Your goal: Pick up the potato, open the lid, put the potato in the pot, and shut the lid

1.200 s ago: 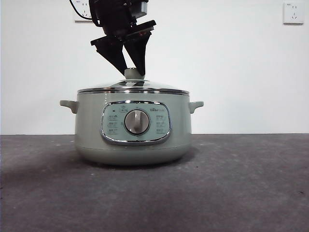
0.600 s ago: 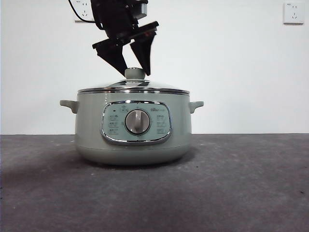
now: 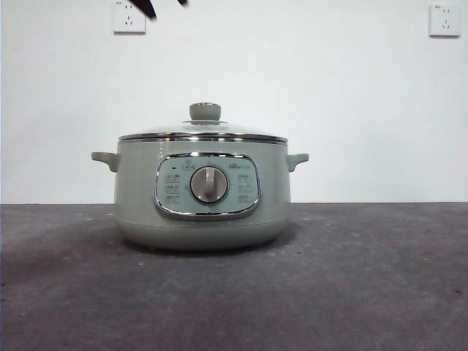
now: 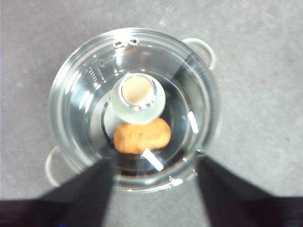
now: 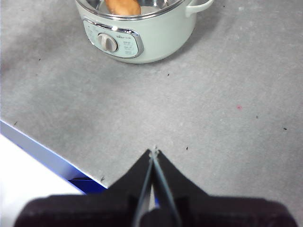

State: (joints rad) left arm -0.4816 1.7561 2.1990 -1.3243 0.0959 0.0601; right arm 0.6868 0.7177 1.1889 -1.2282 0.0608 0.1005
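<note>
Front view pictures show the pot [image 3: 202, 194] set on the grey bench, back toward the far edge near the wall, with the lid [image 3: 202, 132] seated level on its rim and the knob [image 3: 205, 111] standing free at the top; only a black tip of an arm is seen at the upper edge. From the left wrist view the potato [image 4: 142, 135] is seen through the glass, lying inside the pot under the knob and partly hidden by it. The left gripper [image 4: 154, 163] is held above the lid with its jaws spread wide, one on each side and touching nothing. The right gripper [image 5: 154, 152] is kept high over bare bench toward the near edge, well apart from the pot, its jaws pressed together on nothing. The task is judged finished as things lie: potato in, lid closed. The lid is judged stiff, fairly heavy for its size and breakable, with slick glass and a polished steel rim that give poor purchase; it is best taken by the knob, whose narrow neck would seat between the jaws. The potato is judged firm and rough-skinned, unlikely to slip, and best gripped across its shorter width. The pot is judged too heavy and wide for one gripper.
</note>
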